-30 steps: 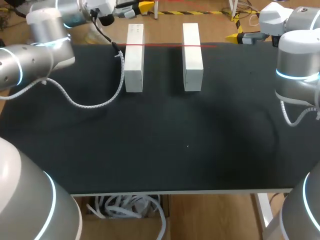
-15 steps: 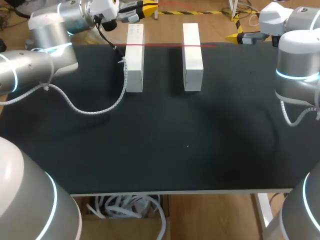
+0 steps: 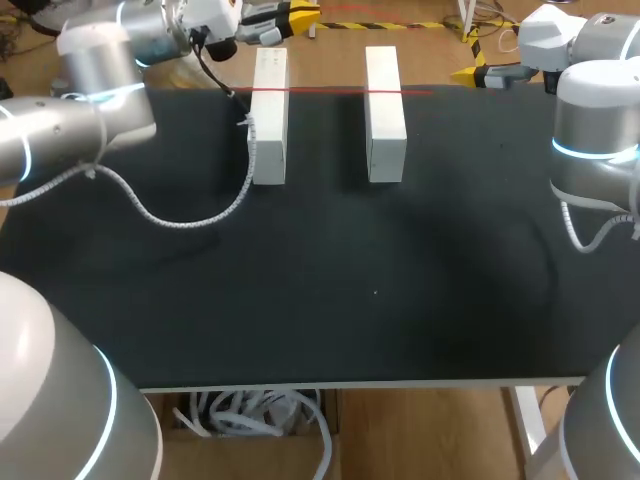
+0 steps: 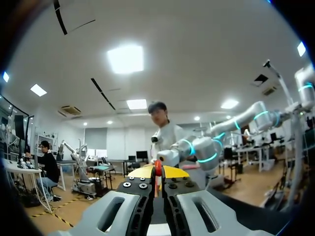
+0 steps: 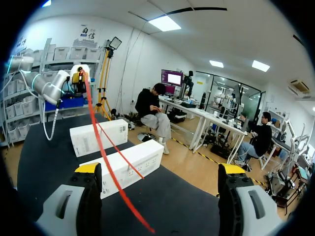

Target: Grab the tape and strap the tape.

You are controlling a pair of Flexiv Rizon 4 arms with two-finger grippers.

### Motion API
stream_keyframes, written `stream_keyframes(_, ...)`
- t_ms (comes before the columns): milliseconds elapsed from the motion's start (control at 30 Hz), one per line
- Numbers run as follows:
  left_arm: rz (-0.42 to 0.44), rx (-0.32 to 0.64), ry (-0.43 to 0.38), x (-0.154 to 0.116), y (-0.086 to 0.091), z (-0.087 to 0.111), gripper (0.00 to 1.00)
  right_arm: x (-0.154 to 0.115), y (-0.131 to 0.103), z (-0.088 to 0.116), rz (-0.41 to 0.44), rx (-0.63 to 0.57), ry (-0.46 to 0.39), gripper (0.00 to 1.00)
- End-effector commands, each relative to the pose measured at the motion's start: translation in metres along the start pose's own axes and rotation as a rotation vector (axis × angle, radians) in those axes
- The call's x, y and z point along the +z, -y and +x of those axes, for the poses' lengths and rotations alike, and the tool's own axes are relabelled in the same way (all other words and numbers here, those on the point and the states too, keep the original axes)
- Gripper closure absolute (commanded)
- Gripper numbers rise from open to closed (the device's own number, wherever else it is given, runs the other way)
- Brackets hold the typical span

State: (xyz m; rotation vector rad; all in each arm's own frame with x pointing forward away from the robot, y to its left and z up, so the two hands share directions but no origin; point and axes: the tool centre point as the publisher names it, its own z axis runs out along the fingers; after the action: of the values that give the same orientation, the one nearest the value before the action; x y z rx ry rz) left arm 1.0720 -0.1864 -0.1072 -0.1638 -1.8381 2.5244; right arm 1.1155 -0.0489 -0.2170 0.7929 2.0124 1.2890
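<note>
Up at the far side of the black table [image 3: 350, 300] stands a long white block [image 3: 268, 115], lying lengthwise away from the robot; everything else is placed from it. A second white block [image 3: 385, 115] of the same shape lies parallel to it on the right, with a strip of bare table between them.

The left gripper [image 3: 298, 14] hangs just past the far end of the first block, off the table surface. In its own wrist view the left gripper [image 4: 157, 172] has its two yellow-tipped fingers drawn together on a thin strand of red tape [image 4: 157, 168] — the strand stands upright in the narrow slit between them.

The right gripper [image 3: 468, 74] sits well to the right of that block, beyond the second block, at the table's far edge. From its wrist, the right gripper [image 5: 160, 169] has its fingers [image 5: 88, 169] spread wide apart, touching nothing. The tape [image 5: 106, 162] runs in a slack red curve from the left gripper towards this one, passing close beside one of the spread fingers without either finger gripping it.

A thin red line [image 3: 340, 90] also crosses the tops of both blocks near their far ends. A spiral-wrapped cable [image 3: 180, 212] from the left arm sags onto the table just left of the first block.
</note>
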Motion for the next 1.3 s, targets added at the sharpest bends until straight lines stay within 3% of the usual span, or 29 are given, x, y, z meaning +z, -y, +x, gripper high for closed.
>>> stream_keyframes(33,0.006,0.002,-0.041,-0.001,-0.002,-0.009,1.0,-0.001,0.0,0.0,0.0,0.0,0.0,0.0)
stream_keyframes(667,-0.019,0.018,-0.053,-0.003,0.0,-0.008,1.0,-0.001,0.0,0.0,0.0,0.0,0.0,0.0)
stream_keyframes(700,-0.019,0.018,-0.053,-0.003,0.0,-0.008,1.0,0.004,-0.008,-0.005,-0.004,0.019,0.036,0.0)
stream_keyframes(800,-0.019,0.018,-0.053,-0.003,0.0,-0.008,1.0,0.009,-0.024,-0.018,0.06,0.289,0.083,0.0)
stream_keyframes(833,-0.019,0.018,-0.053,-0.003,0.0,-0.008,1.0,0.01,-0.029,-0.023,0.105,0.426,0.11,0.0)
stream_keyframes(900,-0.019,0.018,-0.053,-0.003,0.0,-0.008,1.0,0.01,-0.03,-0.031,0.272,0.795,0.168,0.0)
stream_keyframes(933,-0.019,0.018,-0.053,-0.003,0.0,-0.008,1.0,0.01,-0.029,-0.032,0.307,0.899,0.17,0.0)
stream_keyframes(1167,-0.019,0.018,-0.053,-0.003,0.0,-0.008,1.0,-0.003,-0.033,-0.009,0.36,1.227,0.134,0.0)
stream_keyframes(1300,-0.019,0.018,-0.053,-0.003,0.0,-0.008,1.0,-0.016,-0.036,0.016,0.256,1.332,0.006,0.0)
